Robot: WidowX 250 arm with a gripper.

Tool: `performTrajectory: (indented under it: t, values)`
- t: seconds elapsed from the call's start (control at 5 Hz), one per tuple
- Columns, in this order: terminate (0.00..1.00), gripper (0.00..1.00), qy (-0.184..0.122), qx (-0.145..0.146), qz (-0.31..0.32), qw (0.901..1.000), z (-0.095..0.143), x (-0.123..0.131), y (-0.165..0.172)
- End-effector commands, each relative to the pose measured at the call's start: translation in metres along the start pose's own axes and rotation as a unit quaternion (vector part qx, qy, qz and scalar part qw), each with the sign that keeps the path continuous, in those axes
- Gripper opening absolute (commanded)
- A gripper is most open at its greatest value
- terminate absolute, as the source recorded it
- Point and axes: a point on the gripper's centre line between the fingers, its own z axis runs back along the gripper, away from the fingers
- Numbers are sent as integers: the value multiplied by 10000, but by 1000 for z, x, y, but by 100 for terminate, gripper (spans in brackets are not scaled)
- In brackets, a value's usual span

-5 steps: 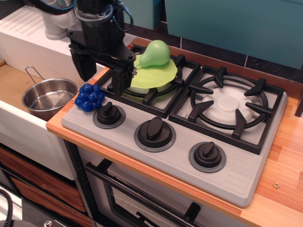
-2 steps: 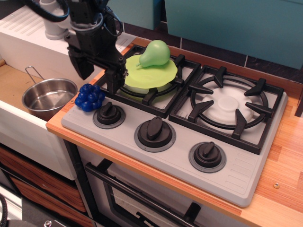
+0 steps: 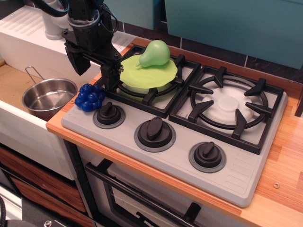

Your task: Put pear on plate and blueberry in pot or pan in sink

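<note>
I see the sink at nine o'clock, left of the stove on the bench. The pot sits inside the sink. The plate lies on the left burner with the pear at its twelve o'clock edge. My pincer hangs with fingers apart, empty, just above the blueberry, which rests on the stove's left corner beside a knob.
</note>
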Motion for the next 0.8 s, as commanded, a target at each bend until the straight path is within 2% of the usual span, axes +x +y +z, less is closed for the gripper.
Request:
performTrajectory:
  t: [0.0, 0.2, 0.6]
  values:
    - [0, 100, -221, 106, 18, 9997, 12, 12, 4]
    - [0, 100, -341, 349, 53, 9988, 8, -2, -11]
    - [0, 100, -534, 443, -56, 9976, -11, -10, -2]
